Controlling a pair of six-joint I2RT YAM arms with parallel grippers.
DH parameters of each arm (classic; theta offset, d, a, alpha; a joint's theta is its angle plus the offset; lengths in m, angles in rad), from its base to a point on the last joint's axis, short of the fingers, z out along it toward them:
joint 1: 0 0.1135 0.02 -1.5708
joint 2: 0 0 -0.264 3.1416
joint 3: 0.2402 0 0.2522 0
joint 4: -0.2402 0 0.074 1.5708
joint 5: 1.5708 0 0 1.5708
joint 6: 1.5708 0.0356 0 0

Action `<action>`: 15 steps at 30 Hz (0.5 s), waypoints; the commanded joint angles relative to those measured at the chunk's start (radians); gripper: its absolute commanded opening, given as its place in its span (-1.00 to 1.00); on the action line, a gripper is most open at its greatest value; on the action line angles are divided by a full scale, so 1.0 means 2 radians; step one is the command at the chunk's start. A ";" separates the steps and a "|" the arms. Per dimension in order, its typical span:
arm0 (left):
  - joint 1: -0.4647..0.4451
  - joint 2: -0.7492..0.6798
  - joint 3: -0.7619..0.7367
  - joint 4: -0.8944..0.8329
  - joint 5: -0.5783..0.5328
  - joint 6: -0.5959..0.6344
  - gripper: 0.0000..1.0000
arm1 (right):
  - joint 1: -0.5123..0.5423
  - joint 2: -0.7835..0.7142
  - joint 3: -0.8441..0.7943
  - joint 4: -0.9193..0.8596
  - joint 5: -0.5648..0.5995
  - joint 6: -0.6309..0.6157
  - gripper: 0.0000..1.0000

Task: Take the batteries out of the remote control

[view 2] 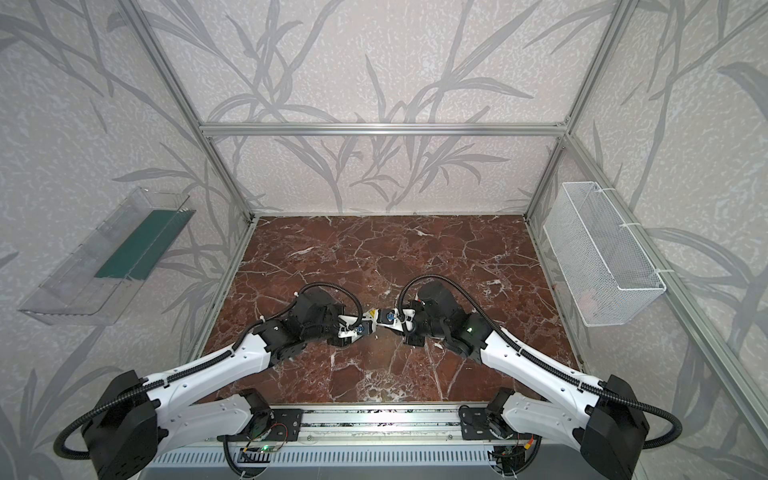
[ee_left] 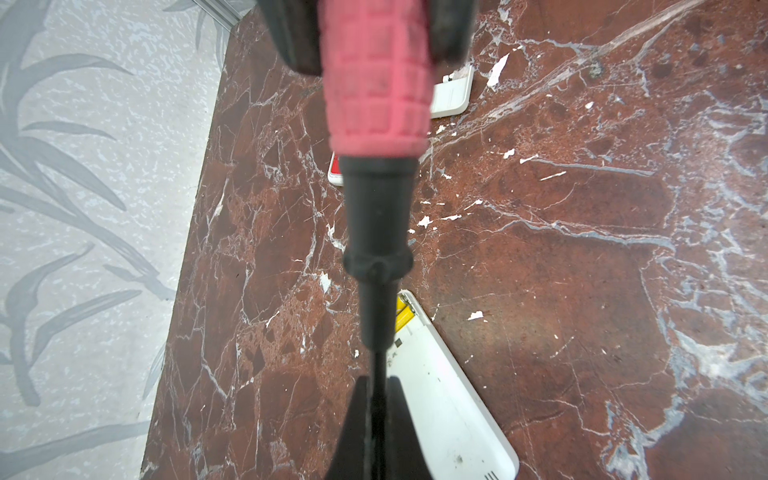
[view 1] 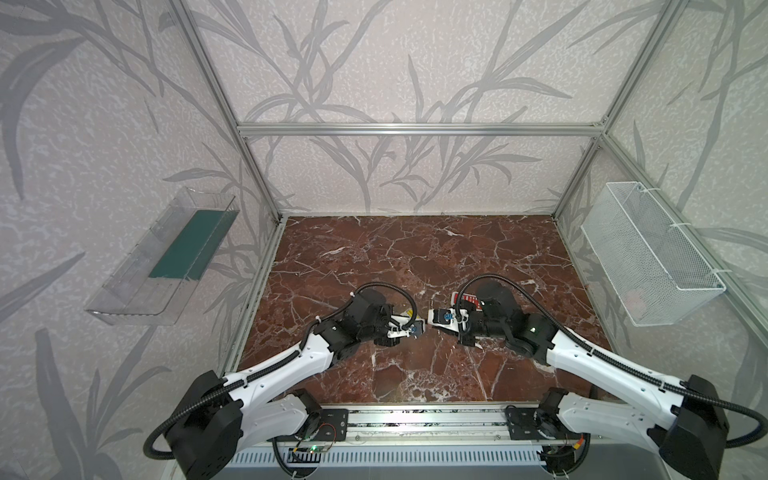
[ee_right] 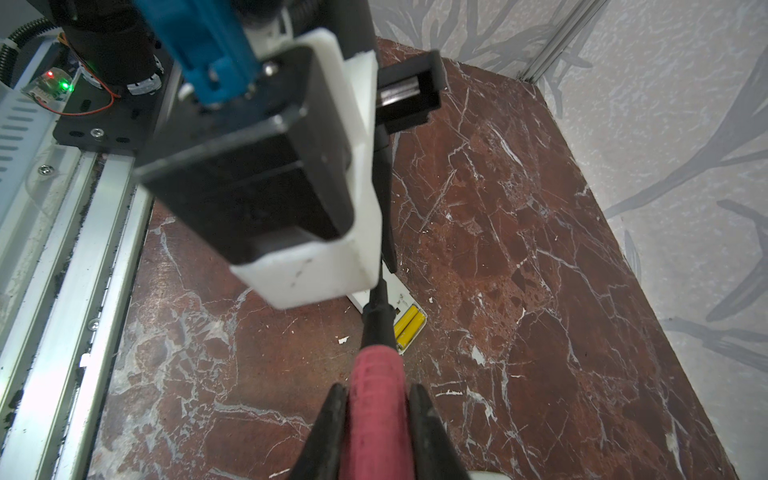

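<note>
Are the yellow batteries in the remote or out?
In. Two yellow batteries lie side by side in the open compartment of the white remote.

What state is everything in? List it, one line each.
White plastic remote control: back up on the brown marble table, battery compartment open.
Two yellow cylindrical batteries: seated in that compartment.
Small white rectangular cover: loose, lying on the table.
Pink-handled dark-shafted screwdriver: held by both grippers.
Left gripper: shut on the screwdriver's shaft.
Right gripper: shut on its handle.
</note>
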 commanded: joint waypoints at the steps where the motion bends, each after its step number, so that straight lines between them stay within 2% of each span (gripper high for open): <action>1: 0.001 -0.014 0.005 0.014 0.008 -0.005 -1.00 | 0.002 0.002 0.015 -0.013 0.001 -0.001 -0.92; 3: 0.001 -0.015 -0.001 0.034 -0.006 -0.018 -0.93 | 0.002 0.000 0.013 -0.011 0.008 0.002 -1.00; 6: 0.002 -0.019 -0.013 0.071 -0.036 -0.045 -0.33 | 0.002 -0.005 0.005 -0.004 0.024 0.012 -1.00; 7: 0.004 -0.021 -0.018 0.087 -0.048 -0.057 -0.10 | 0.002 -0.009 -0.001 0.000 0.032 0.017 -1.00; 9: 0.013 -0.027 -0.021 0.100 -0.067 -0.082 0.71 | 0.002 -0.018 -0.012 0.012 0.047 0.029 -1.00; 10: 0.020 -0.029 -0.019 0.105 -0.082 -0.109 0.98 | 0.002 -0.023 -0.018 0.018 0.053 0.035 -1.00; 13: 0.054 -0.031 0.006 0.092 -0.130 -0.202 0.99 | 0.002 -0.038 -0.034 0.032 0.074 0.053 -1.00; 15: 0.067 -0.031 0.021 0.078 -0.158 -0.243 0.99 | 0.002 -0.046 -0.044 0.039 0.085 0.063 -1.00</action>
